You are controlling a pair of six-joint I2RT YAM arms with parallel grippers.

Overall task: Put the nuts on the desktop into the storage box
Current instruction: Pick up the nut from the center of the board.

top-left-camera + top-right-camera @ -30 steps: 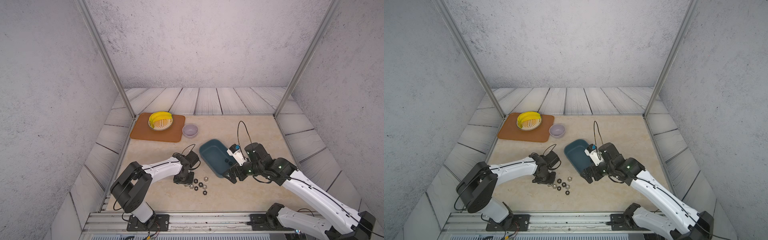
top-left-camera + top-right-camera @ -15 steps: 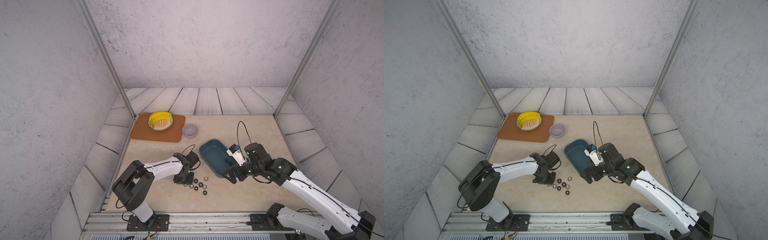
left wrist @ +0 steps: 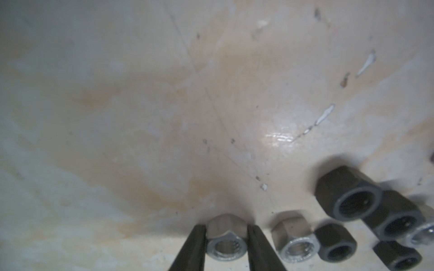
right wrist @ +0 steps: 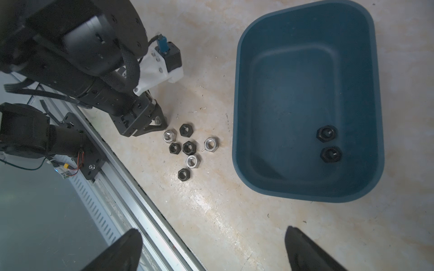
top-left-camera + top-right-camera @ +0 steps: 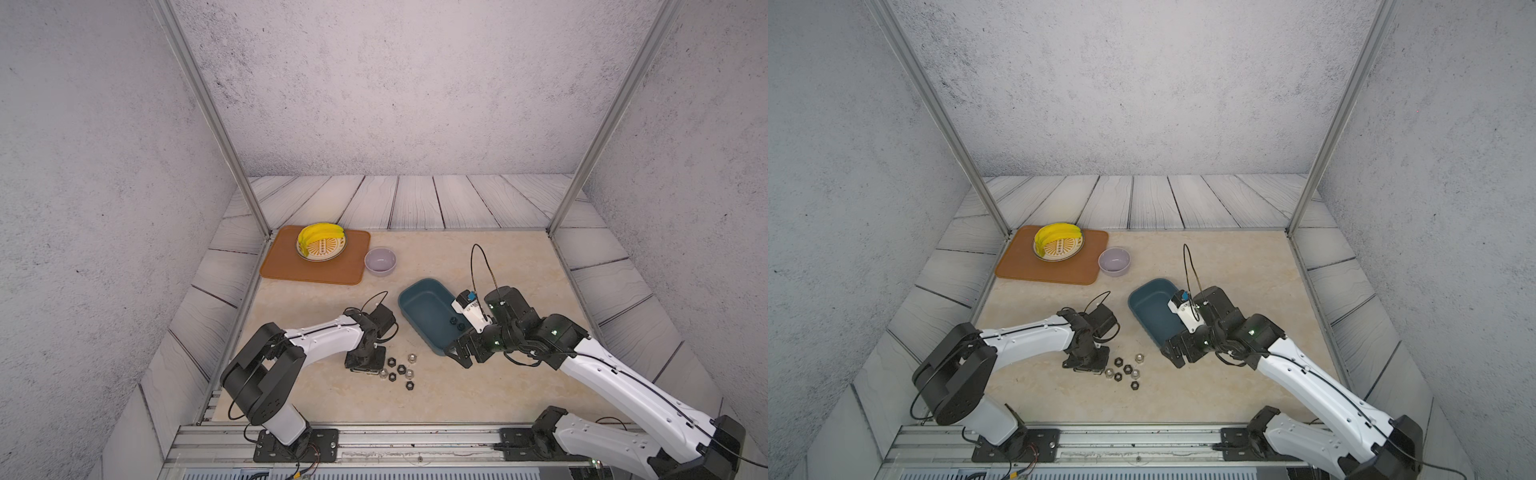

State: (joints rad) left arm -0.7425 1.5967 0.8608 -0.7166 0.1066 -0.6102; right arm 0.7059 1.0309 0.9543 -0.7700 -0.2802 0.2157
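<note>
Left hand [image 3: 226,227] tighter on hole-up nut [image 3: 225,246]

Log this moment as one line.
left fingers: shut on silver nut | right fingers: open, near storage box | in box: two black nuts | loose nuts: seven on desktop

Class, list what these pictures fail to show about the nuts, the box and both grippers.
- In both top views, the left gripper hides its fingertips and the silver nut they clamp.
- Left wrist view: bottom edge cuts off one black nut.
- In a top view, the right arm covers the storage box corner holding two black nuts.
- Right wrist view: the open right gripper shows fingertips only.
</note>
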